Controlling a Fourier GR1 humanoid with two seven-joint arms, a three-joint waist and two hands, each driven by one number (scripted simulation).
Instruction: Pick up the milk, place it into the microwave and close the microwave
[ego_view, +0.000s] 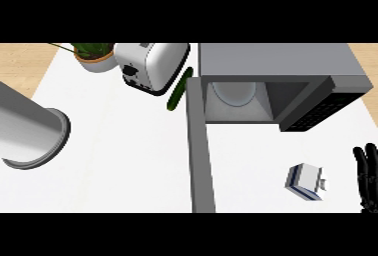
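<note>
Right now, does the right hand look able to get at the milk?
Probably yes: the right hand, open at the view's right edge, is close beside the milk, with nothing lying between them. The open microwave door stands on the milk's other side.

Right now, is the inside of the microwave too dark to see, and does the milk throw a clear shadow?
Head view: the microwave cavity is shaded, darkest on its right wall, yet its pale round plate shows; same head view: the milk throws no clear shadow on the evenly lit white counter.

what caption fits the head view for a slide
Milk carton on the counter near the open microwave, right hand alongside
</note>
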